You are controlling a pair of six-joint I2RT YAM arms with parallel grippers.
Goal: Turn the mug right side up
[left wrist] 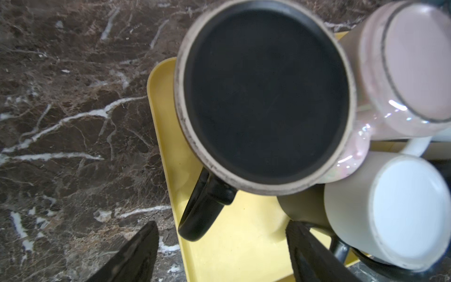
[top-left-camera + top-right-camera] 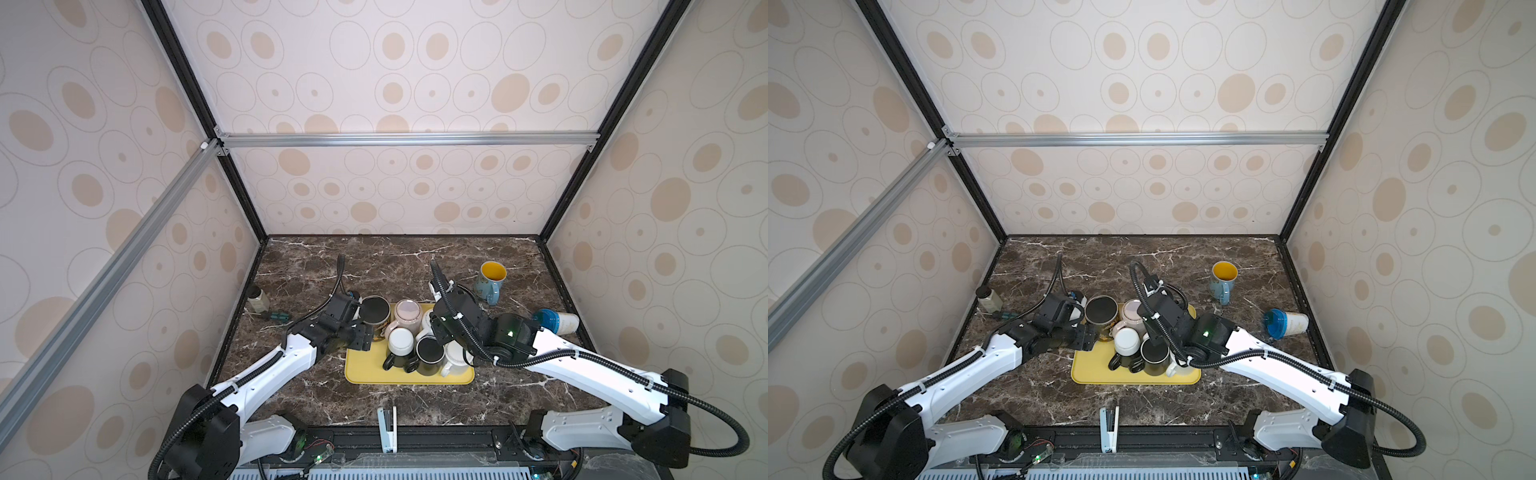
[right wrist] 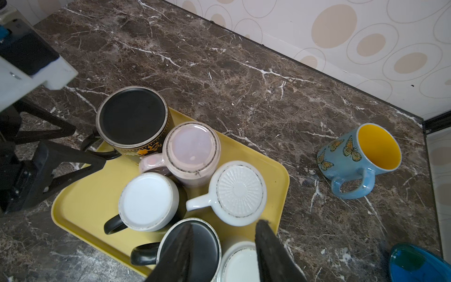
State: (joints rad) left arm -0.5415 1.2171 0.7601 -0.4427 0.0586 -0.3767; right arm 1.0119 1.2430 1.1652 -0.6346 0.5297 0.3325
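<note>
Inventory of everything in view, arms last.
table: one, brown marble
tray: one, yellow, table centre
upside-down mugs: six, black, pink, white, bunched on tray
butterfly mug: one, blue, yellow inside, upright, right of tray
lidded cup: one, white, blue lid, sideways, far right
jar: one, pale, left edge
green item: one, beside jar
stapler: one, white, front edge
left gripper: one, black, open, at tray's left edge
right gripper: one, black, open, over tray's mugs

Upside-down mugs (image 2: 408, 311) sat packed tight on the tray (image 2: 365, 374), filling its back and right; only its front-left corner was bare. Countertop (image 2: 395, 266) behind lay open. Butterfly mug (image 2: 490, 280) and side-lying tumbler (image 2: 559, 321) crowded the right, bottle (image 2: 258, 300) the left edge.
</note>
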